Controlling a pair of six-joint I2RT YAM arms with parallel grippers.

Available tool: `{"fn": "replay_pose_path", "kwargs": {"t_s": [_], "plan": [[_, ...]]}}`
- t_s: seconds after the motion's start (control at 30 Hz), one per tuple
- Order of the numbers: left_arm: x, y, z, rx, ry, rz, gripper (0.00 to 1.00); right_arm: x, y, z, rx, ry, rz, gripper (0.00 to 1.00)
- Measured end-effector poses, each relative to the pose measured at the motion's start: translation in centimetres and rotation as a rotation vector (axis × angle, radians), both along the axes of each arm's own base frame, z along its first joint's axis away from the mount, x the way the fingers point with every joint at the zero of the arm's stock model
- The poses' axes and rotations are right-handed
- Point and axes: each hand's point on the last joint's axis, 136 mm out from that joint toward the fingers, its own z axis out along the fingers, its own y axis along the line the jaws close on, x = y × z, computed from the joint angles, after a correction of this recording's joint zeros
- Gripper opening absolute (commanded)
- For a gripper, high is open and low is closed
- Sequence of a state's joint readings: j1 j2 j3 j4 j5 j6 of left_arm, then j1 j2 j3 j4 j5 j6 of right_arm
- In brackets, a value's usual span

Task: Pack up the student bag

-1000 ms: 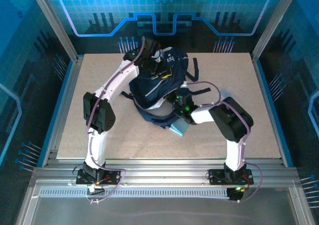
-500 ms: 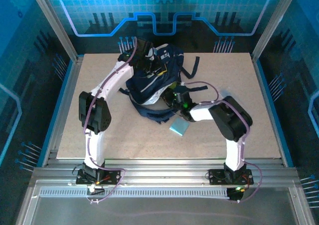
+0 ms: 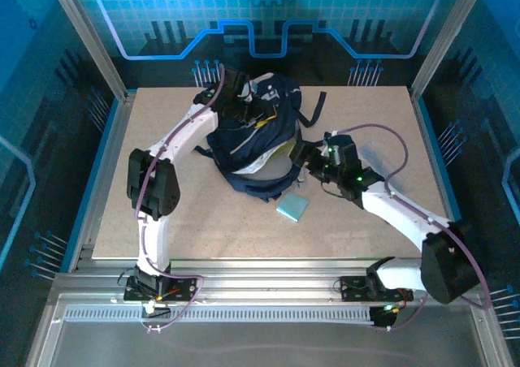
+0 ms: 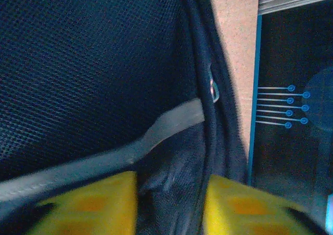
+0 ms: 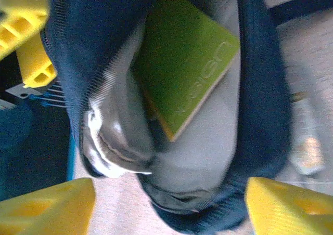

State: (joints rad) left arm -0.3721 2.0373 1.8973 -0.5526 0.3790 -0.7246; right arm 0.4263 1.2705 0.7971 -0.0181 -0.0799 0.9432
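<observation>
While a green book (image 5: 182,68) sits inside the student bag (image 3: 252,136), the right gripper (image 5: 167,203) gapes wide at its mouth. The left gripper (image 4: 171,206) straddles bag fabric, grip unclear. Packing is underway; next, likely, comes fetching the blue book (image 3: 292,208), lower centre.

You've got one bit of lettering: a pale word stamped on the cover of the green book (image 5: 182,74), running along its long edge in the right wrist view, too blurred to read w/ certainty, approx. 6 letters. Top view: the student bag (image 3: 252,136) has a white patch w/ a dark mark, too small to read. Back panel (image 3: 268,26) shows a gear emblem, no words.
</observation>
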Motion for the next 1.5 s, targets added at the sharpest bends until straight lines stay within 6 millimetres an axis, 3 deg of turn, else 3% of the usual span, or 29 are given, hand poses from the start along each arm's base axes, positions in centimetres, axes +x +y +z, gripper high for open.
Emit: {"fn": "replay_pose_path", "kwargs": {"t_s": [0.17, 0.33, 0.57, 0.7, 0.97, 1.1, 1.17, 1.2, 1.27, 1.4, 1.5], "plan": [[-0.8, 2.0, 2.1, 0.017, -0.074, 0.024, 0.83, 0.4, -3.0, -0.4, -0.11, 0.011, -0.015, 0.83], [-0.2, 7.0, 3.0, 0.071, -0.144, 0.112, 0.83, 2.3, -3.9, -1.9, -0.162, 0.04, -0.005, 0.84], [2.2, 17.5, -1.8, 0.194, -0.095, 0.324, 0.83, 6.6, -2.4, -5.1, -0.229, 0.09, 0.06, 0.84], [3.3, 20.5, -4.5, 0.229, -0.054, 0.388, 0.81, 8.9, -1.5, -6.7, -0.243, 0.106, 0.097, 0.81], [3.8, 21.3, -13.4, 0.28, 0.106, 0.383, 0.75, 12.7, 0.8, -8.2, -0.23, 0.11, 0.174, 0.62], [3.8, 21.3, -16.4, 0.293, 0.16, 0.375, 0.72, 14.0, 1.2, -8.3, -0.235, 0.115, 0.182, 0.56], [3.8, 21.2, -17.6, 0.296, 0.186, 0.37, 0.54, 14.7, 1.5, -8.5, -0.24, 0.118, 0.188, 0.56], [4.1, 21.0, -17.9, 0.287, 0.19, 0.363, 0.41, 15.2, 1.7, -8.6, -0.243, 0.121, 0.191, 0.56], [4.4, 20.7, -17.9, 0.272, 0.184, 0.353, 0.31, 16.1, 2.1, -8.6, -0.251, 0.119, 0.2, 0.56], [4.1, 20.8, -17.5, 0.251, 0.154, 0.366, 0.3, 17.9, 2.9, -8.6, -0.276, 0.115, 0.214, 0.59], [1.4, 20.9, -17.8, 0.207, 0.146, 0.407, 0.3, 20.0, 3.7, -8.3, -0.297, 0.095, 0.218, 0.63]]}}
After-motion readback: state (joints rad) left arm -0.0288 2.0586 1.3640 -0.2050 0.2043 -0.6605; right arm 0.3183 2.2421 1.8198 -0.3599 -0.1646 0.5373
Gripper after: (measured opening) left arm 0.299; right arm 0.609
